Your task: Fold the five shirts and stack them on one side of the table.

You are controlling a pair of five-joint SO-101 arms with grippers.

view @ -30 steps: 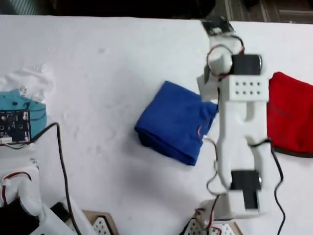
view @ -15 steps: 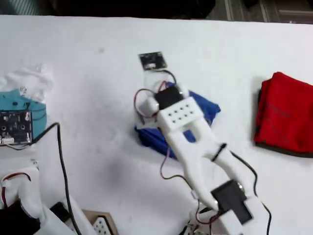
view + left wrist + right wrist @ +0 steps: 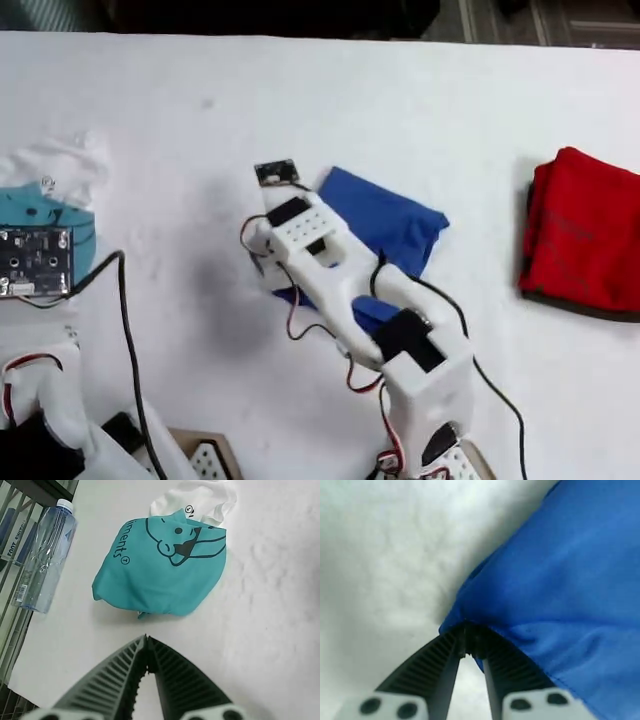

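Blue shirt (image 3: 390, 222) lies folded mid-counter (image 3: 200, 100), a corner pinched in the right claw (image 3: 470, 647). The red shirt (image 3: 585, 235) lies at the right edge.

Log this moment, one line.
right gripper: shut on blue shirt edge | left gripper: shut, empty, by teal shirt | red shirt: folded, set apart

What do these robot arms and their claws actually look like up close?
The right arm is chunky white plastic with black motor blocks, a grid of small holes on one segment, and loose red and black wires. Both the left claw and the right claw have dark, ribbed, tapering fingers on pale bases with round holes.
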